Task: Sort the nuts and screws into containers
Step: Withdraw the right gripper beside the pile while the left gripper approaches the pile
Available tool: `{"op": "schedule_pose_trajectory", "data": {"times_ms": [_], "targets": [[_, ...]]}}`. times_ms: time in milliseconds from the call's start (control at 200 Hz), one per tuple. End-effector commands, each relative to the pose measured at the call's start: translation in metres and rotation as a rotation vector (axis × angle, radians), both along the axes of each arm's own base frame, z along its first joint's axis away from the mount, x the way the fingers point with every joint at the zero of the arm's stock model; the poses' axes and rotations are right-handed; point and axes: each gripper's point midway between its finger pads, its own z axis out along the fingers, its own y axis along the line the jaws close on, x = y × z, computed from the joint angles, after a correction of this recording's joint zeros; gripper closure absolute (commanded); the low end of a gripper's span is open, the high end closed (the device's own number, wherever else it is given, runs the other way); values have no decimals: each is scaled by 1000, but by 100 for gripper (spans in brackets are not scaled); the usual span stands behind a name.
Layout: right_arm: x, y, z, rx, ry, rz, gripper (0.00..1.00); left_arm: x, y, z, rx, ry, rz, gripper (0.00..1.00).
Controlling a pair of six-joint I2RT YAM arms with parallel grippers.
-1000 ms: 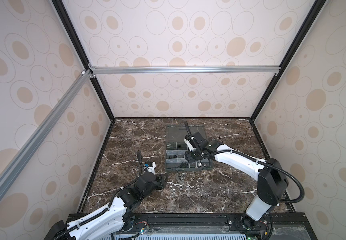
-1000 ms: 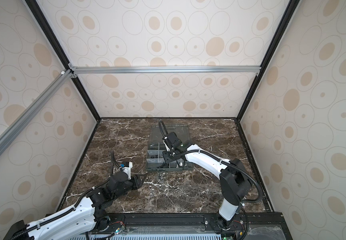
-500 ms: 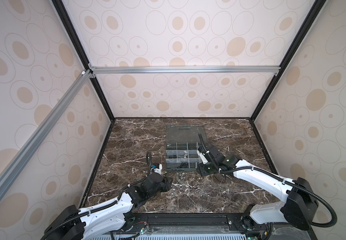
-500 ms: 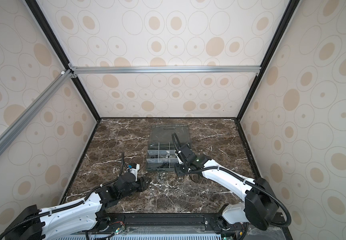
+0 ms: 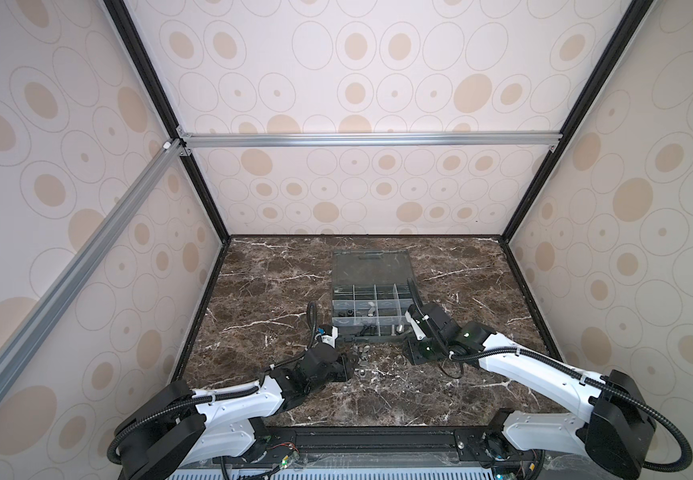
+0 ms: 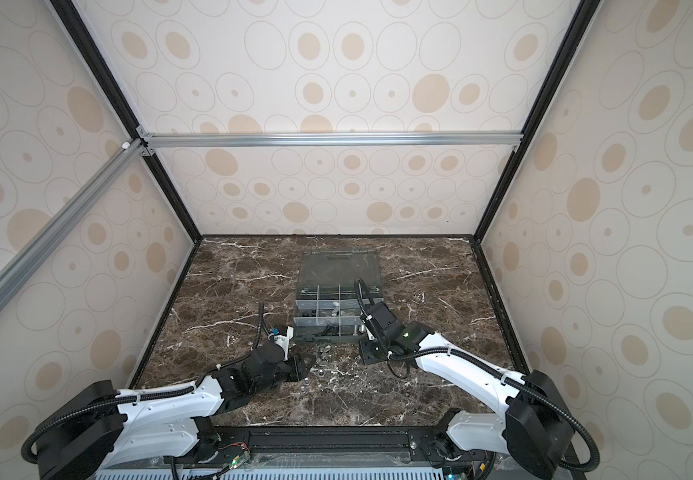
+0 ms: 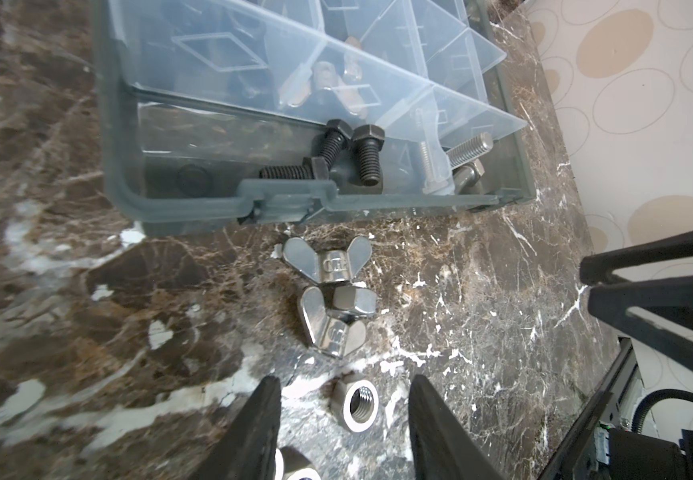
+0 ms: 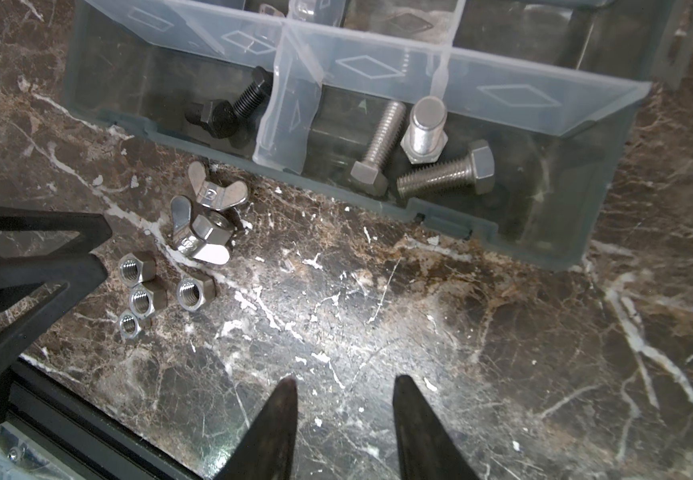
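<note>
A: Sorted yet?
B: Partly. Black screws (image 7: 367, 160) and silver screws (image 8: 444, 174) sit in separate compartments (image 8: 544, 187) of the organizer box (image 7: 195, 203). Hex nuts (image 8: 141, 297) and wing nuts (image 7: 328, 266) lie loose on the counter (image 8: 378, 332).
A: Pincers?
B: Both parted. The left pincer (image 7: 344, 380) is astride one hex nut (image 7: 358, 405), ungripped; the right pincer (image 8: 346, 380) is empty.

two nuts are cropped at the left wrist view's edge.

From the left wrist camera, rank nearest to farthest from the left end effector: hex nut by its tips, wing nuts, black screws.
1. Hex nut, between the fingers of the left end effector.
2. Wing nuts, on the table ahead.
3. Black screws, inside the box.
</note>
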Motion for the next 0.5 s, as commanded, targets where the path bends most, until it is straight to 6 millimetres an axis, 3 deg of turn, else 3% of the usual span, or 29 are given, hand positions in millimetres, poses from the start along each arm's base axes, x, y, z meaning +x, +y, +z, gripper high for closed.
{"op": "schedule_pose_trajectory", "data": {"times_ms": [0,495], "targets": [[-3,-6,-1,12,4,-36,58,5,-14,14,-75,-24,-3,50],[-9,-13,-8,11,14,-58,58,6,-13,-15,-71,28,29,52]]}}
